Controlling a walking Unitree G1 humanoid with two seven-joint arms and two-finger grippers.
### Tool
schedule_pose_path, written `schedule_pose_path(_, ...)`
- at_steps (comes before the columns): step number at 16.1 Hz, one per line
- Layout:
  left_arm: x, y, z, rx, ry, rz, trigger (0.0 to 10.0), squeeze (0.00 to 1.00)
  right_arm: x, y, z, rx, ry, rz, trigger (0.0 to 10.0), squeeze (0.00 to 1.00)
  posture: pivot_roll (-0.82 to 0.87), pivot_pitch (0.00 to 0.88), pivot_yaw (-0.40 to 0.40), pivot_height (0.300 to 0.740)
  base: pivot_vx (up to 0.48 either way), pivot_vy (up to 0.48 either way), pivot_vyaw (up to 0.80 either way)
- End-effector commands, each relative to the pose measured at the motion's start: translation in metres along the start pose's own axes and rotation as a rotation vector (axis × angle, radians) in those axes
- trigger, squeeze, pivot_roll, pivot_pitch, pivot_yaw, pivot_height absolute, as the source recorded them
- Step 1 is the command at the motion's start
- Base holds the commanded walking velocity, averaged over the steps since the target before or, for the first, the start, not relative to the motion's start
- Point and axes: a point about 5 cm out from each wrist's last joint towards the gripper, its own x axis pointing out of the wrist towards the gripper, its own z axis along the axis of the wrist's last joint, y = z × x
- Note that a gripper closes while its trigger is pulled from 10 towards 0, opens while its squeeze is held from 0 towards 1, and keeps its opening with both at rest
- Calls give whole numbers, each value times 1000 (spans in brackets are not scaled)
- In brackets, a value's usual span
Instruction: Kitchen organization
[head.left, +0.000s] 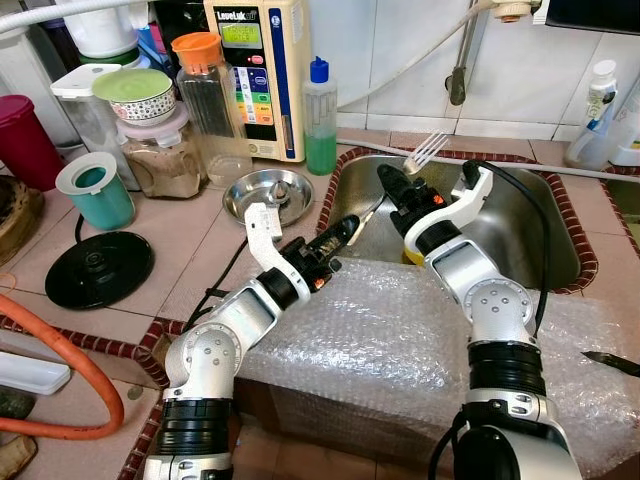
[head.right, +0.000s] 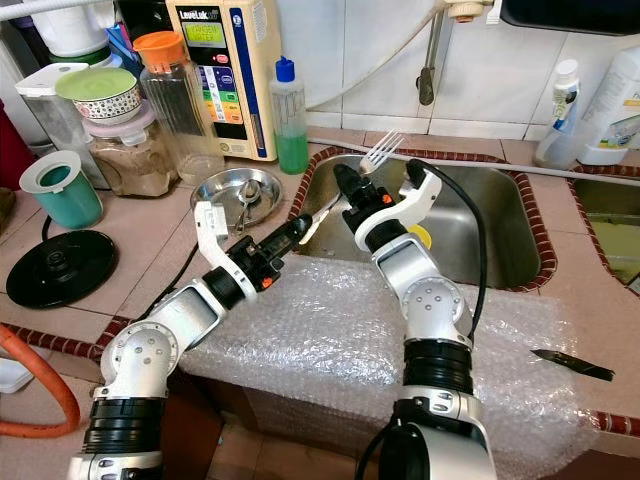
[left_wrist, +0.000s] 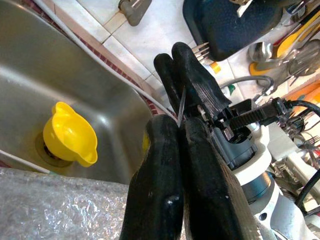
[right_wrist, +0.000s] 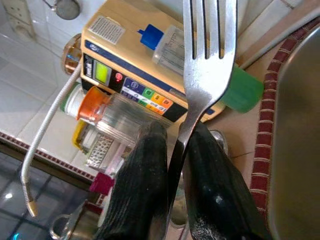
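I have the fork (head.left: 425, 152) clamped in my right gripper (head.left: 398, 182), tines up and away over the sink's (head.left: 520, 215) back rim, while my left gripper (head.left: 338, 234), pinched on the handle end, is the nearer taker.

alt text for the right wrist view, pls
The right gripper is shut on a steel fork, tines pointing away from the camera. Behind it stand a cream appliance with coloured buttons, a bottle of green liquid with a blue cap and an orange-lidded jar, beside the sink's rim.
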Motion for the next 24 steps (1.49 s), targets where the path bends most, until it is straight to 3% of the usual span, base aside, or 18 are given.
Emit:
schedule_pose_path(1, 0, -1, 5, 40, 5, 6, 4431, 549, -1, -5, 14, -68, -55, -59, 0, 0, 0, 0, 88, 740, 0, 0, 0)
schedule_pose_path(2, 1, 0, 6, 43, 6, 9, 10000, 1000, -2, -8, 18, -117, -78, -96, 0, 0, 3, 0, 91, 740, 0, 0, 0)
schedule_pose_path(7, 0, 3, 10, 88, 24, 25, 10000, 1000, -3, -15, 39, -310, -181, -183, 0, 0, 25, 0, 113, 740, 0, 0, 0)
schedule_pose_path(8, -2, 6, 9, 128, 49, 56, 10000, 1000, -4, -18, 44, -395, -195, -208, 0, 0, 37, 0, 114, 740, 0, 0, 0)
schedule_pose_path(10, -8, 12, 4, 244, 109, 107, 10000, 1000, -4, -26, 51, -681, -184, -250, 0, 0, 64, 0, 113, 740, 0, 0, 0)
schedule_pose_path(13, -17, 17, 1, 288, 135, 131, 10000, 1000, -5, -41, 55, -949, -130, -291, 0, 0, 86, 0, 112, 740, 0, 0, 0)
schedule_pose_path(14, -21, 21, -1, 333, 143, 157, 10000, 1000, -6, -47, 57, -1102, -86, -295, 0, 0, 94, 0, 109, 740, 0, 0, 0)
schedule_pose_path(15, -22, 21, -1, 347, 146, 163, 10000, 1000, -6, -48, 57, -1136, -76, -293, 0, 0, 95, 0, 109, 740, 0, 0, 0)
schedule_pose_path(19, -24, 25, -3, 498, 151, 208, 10000, 1000, -13, -63, 62, -1546, 59, -273, 0, 0, 107, 0, 103, 740, 0, 0, 0)
schedule_pose_path(22, -24, 23, -10, 611, 205, 202, 10000, 1000, -22, -82, 61, -1638, 209, -305, 0, 0, 114, 0, 95, 740, 0, 0, 0)
schedule_pose_path(24, -27, 23, -12, 675, 224, 202, 10000, 1000, -28, -92, 57, -1638, 281, -322, 0, 0, 140, 0, 77, 740, 0, 0, 0)
